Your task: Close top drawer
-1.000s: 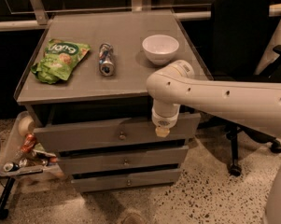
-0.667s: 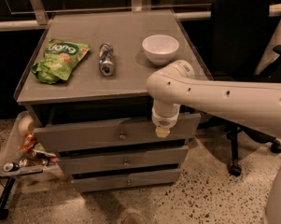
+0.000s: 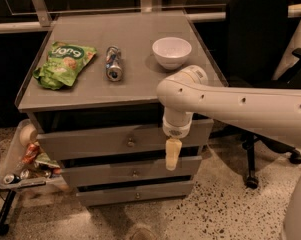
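The top drawer (image 3: 90, 141) is a wide grey front with a small round knob (image 3: 131, 142) under the cabinet top (image 3: 140, 91). It stands slightly out, with a dark gap above it. My gripper (image 3: 173, 155) hangs downward from the white arm (image 3: 230, 106) that comes in from the right. It is in front of the right part of the drawer front, to the right of the knob. Its tips reach down past the drawer's lower edge. The fingers are wide open and hold nothing.
On the cabinet top lie a green chip bag (image 3: 64, 64), a can on its side (image 3: 113, 63) and a white bowl (image 3: 172, 51). Two lower drawers (image 3: 105, 174) sit below. A tray of snacks (image 3: 25, 159) stands at the left and a black office chair (image 3: 262, 39) at the right.
The gripper's tip has come lower down the drawer front. The arm and the drawer have hardly moved.
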Controlling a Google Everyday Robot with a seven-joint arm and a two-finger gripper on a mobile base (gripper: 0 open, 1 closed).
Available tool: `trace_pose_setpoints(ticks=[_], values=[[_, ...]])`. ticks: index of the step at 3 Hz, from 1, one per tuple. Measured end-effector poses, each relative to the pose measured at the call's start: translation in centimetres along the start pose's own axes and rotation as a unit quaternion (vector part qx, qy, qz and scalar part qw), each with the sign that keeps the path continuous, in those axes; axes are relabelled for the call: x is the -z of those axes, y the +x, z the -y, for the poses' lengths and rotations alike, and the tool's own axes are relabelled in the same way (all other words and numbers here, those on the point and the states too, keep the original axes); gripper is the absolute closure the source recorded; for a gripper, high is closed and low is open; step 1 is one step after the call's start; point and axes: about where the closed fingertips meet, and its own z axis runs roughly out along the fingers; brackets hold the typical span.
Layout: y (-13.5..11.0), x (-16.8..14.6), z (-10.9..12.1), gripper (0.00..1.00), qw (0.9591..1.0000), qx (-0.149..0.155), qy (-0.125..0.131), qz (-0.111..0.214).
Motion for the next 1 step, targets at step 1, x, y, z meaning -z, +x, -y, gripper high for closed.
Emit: trace_pose_setpoints(ticks=[1], values=[[0.0,0.0,0.0,0.0,1.0,0.0,0.0,0.0]])
